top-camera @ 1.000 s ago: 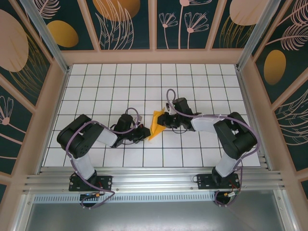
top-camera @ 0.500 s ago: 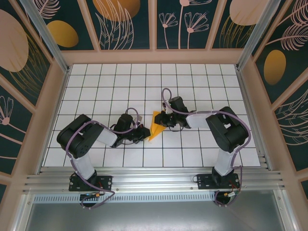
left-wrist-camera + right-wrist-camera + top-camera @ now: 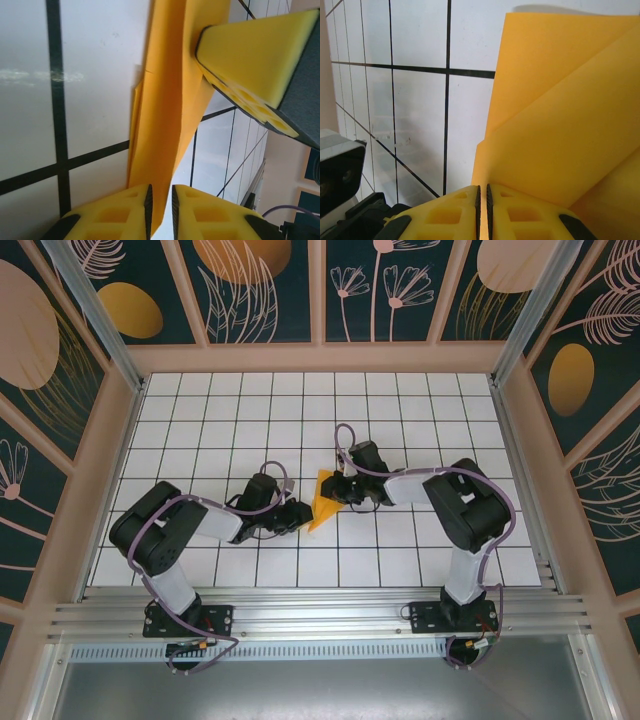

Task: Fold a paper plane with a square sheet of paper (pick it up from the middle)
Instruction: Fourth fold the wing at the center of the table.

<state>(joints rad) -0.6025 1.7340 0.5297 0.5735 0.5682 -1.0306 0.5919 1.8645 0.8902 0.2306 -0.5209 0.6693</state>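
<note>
The square sheet of paper (image 3: 324, 498), orange-yellow and folded into a narrow pointed shape, rests mid-table between both grippers. My left gripper (image 3: 300, 516) meets its near-left end. In the left wrist view the folded sheet (image 3: 165, 100) runs down into the left gripper (image 3: 160, 187), whose jaws stand slightly apart, the paper against one pad with a sliver of gap beside the other. My right gripper (image 3: 345, 490) is at the sheet's right side. In the right wrist view the paper layers (image 3: 560, 125) enter the right gripper (image 3: 481, 187), which is slightly open at their edge. A right fingertip (image 3: 255, 65) presses the paper.
The white gridded table (image 3: 420, 410) stretches out behind and to both sides of the arms. Patterned dark walls with wooden frames (image 3: 320, 350) close in the back and sides. A metal rail (image 3: 320, 615) runs along the near edge.
The left jaws, shut before, have parted a little around the paper. The right arm's elbow has drawn in toward the middle; the paper has stayed in place.
</note>
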